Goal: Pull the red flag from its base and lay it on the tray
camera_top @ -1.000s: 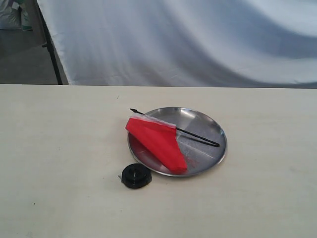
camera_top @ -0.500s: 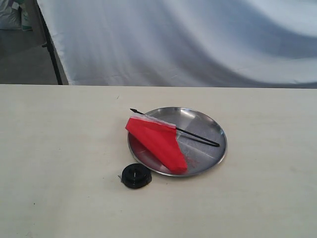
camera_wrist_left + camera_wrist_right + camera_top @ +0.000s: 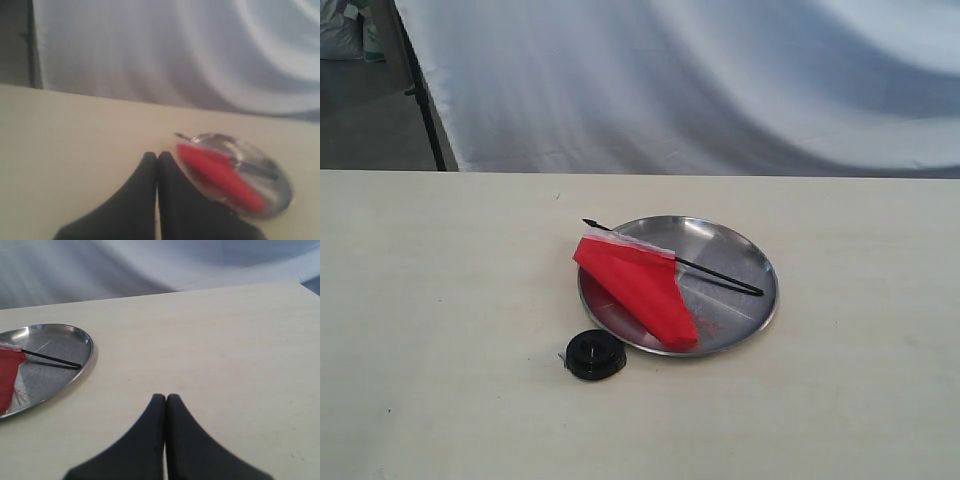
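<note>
Red flag (image 3: 642,285) is off its base and lies on the tray, at the centre of the exterior frame. Nearest, in the lower middle of that frame, the base (image 3: 594,354) rests flat on the pale table (image 3: 440,300), just beside the tray's lower-left rim; whether the two touch I cannot tell. Behind it the tray (image 3: 725,238) sits flat, and the red cloth spreads across its left half, one corner reaching down to the near rim. The thin black stick (image 3: 720,277) runs slantwise over the metal, its pointed tip poking past the rim toward the upper left and its other end inside the tray at centre right. A white strip edges the cloth along the stick. Farther back, a white backdrop sheet (image 3: 720,90) fills the top of the frame, with a dark stand pole (image 3: 420,90) at the upper left. In the left wrist view the left gripper (image 3: 157,156) is clenched on nothing, its black fingers pressed together, with the blurred flag (image 3: 220,175) and tray (image 3: 282,187) beyond it. In the right wrist view the right gripper (image 3: 165,397) is likewise clenched and empty above bare table, well apart from the tray (image 3: 55,337).
</note>
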### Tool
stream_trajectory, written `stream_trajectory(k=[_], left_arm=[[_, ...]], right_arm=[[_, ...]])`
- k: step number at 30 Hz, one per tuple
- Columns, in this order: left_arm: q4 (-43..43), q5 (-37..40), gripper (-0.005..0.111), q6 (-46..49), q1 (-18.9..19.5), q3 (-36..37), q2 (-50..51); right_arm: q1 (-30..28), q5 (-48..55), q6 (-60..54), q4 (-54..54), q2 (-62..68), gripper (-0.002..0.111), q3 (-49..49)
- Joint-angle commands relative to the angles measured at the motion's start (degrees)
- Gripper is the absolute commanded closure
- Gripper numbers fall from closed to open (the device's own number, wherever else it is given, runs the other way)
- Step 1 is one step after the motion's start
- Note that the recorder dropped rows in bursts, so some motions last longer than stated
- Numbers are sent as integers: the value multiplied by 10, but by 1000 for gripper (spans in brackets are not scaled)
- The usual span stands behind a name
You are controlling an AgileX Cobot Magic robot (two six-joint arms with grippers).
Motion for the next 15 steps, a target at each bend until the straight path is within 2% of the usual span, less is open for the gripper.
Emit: stream_trajectory(k=[1,15], left_arm=[[6,59,107,169,0,4,-2],[-2,82,107,178,0,4,-2]], right_arm=[[-2,-5,-2,3,-2,109,-2],[-2,-5,-2,3,-2,109,-2]])
